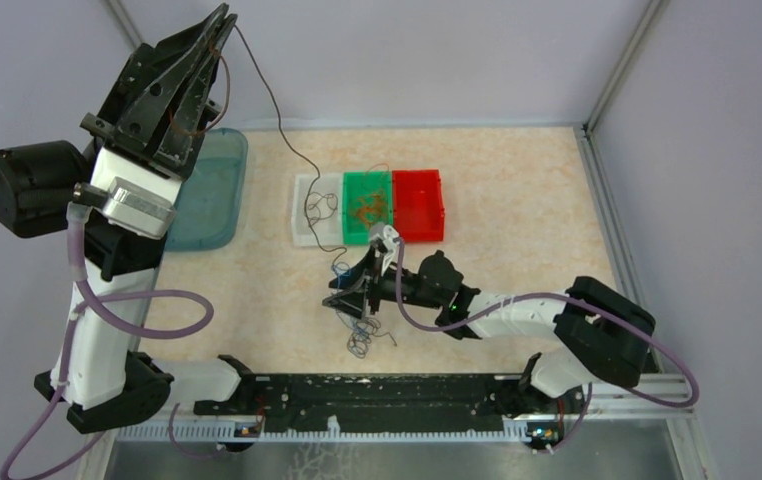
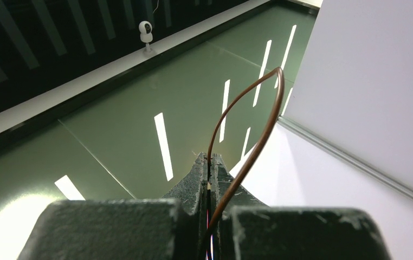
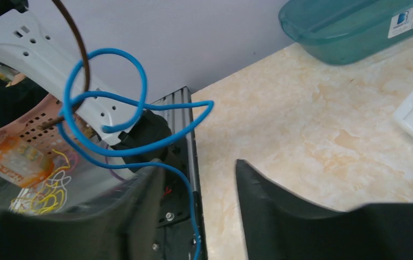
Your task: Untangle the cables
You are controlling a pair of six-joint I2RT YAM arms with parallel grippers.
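My left gripper (image 1: 219, 20) is raised high at the far left, shut on a brown cable (image 1: 277, 110). In the left wrist view that brown cable (image 2: 269, 119) loops out of the closed tips of the left gripper (image 2: 208, 160). It runs down to a small clump of blue and dark cables (image 1: 360, 338) on the table. My right gripper (image 1: 342, 298) hovers low over that clump. Its fingers stand apart in the right wrist view, and a curly blue cable (image 3: 134, 100) hangs through the gap of the right gripper (image 3: 199, 168) without being clamped.
A white tray (image 1: 303, 232), a green bin (image 1: 349, 208) holding orange-red cables, and a red bin (image 1: 419, 205) stand side by side behind the clump. A teal container (image 1: 207, 190) sits at the back left. The black base rail (image 1: 377, 395) runs along the near edge.
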